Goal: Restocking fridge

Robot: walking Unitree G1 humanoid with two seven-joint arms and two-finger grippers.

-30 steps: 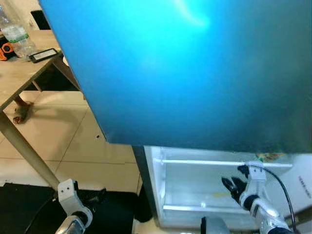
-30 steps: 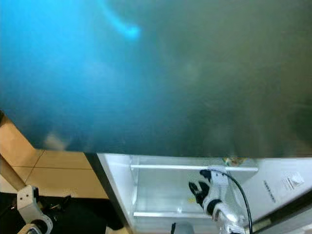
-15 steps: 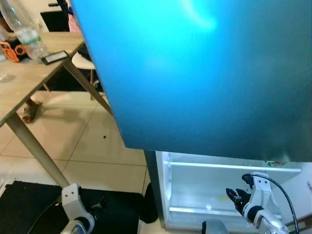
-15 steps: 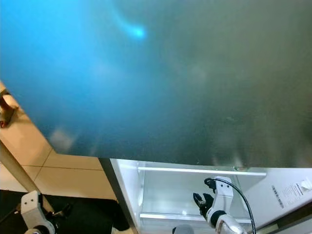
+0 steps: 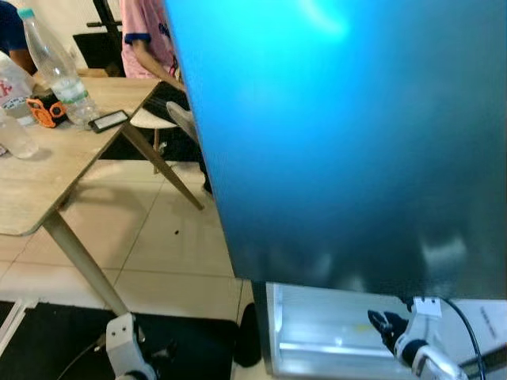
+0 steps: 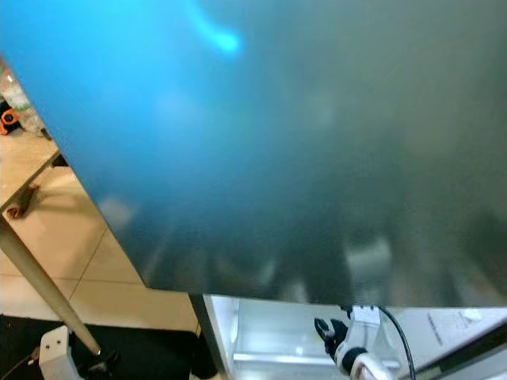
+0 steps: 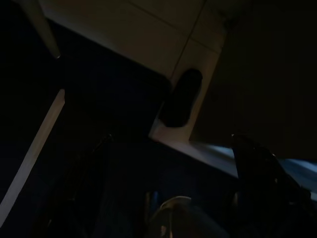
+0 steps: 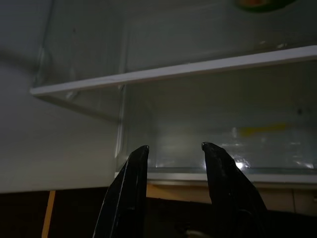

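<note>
Honestly not much of the restocking looks done yet. The fridge (image 5: 348, 142) is open at the bottom, and its blue door is swung so near the head camera that most of both eye views is covered by it. Below the door's edge the lit white interior can be seen, with a glass shelf (image 8: 198, 69) and a clear lower compartment (image 8: 218, 134) that looks bare apart from a yellowish smear or reflection on its back wall. Something green and orange (image 8: 257, 4) is just glimpsed above the shelf, too cropped to be named.

The right pincer (image 8: 173, 148) is held low in front of that lower compartment, its two black fingers spread apart with nothing gripped between them. The left pincer (image 5: 162, 352) is on the move down by the dark floor mat (image 5: 47, 332); its wrist view is too dark, so whether it's spread or closed cannot be told.

So probably an early stage: fridge opened, nothing being carried, stock not yet fetched.

Off to the left a wooden counter (image 5: 40, 190) is seen, with clear plastic bottles (image 5: 57, 71), a phone (image 5: 109, 120) and something orange (image 5: 40, 111) on it. Those bottles might be what's meant to go in, but that's a guess. A seated person (image 5: 146, 39) is behind the counter. The door itself would be the main obstruction, plus the counter's slanted legs (image 5: 79, 253) on the tiled floor.
</note>
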